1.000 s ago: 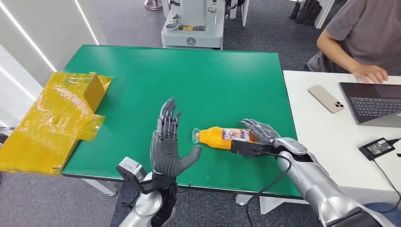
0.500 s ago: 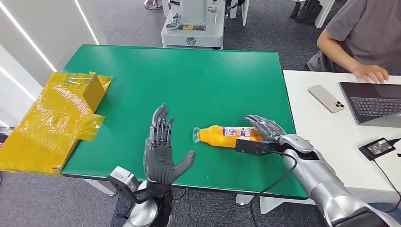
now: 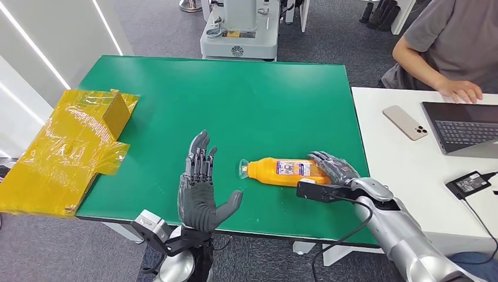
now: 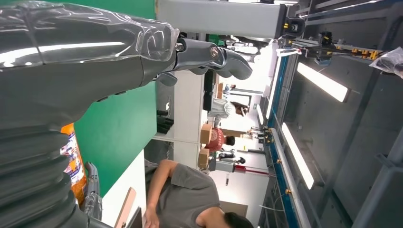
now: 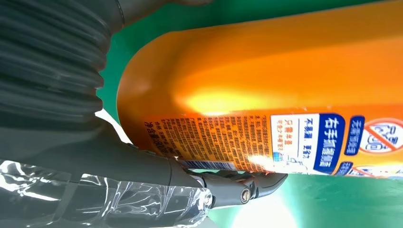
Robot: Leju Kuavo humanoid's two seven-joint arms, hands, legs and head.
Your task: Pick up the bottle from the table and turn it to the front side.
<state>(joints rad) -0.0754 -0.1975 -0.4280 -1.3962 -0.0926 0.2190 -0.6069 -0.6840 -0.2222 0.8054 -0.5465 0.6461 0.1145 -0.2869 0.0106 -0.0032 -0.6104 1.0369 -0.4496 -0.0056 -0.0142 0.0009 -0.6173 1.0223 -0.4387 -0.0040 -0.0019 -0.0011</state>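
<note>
Near the front edge of the green table (image 3: 235, 88) lies the orange plastic bottle (image 3: 282, 171) on its side, long axis running left to right, clear cap end pointing left toward the left hand (image 3: 199, 189), which is spread, palm up, holding nothing. At the bottle's base end the right hand (image 3: 335, 170) curls its fingers around the body, so it is plainly the nearer one for the turn, I'd judge

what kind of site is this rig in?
Likely a robotics lab or office test area: a green table as work surface, a person at a laptop on the adjoining white desk, and machine equipment on grey carpet.
</note>
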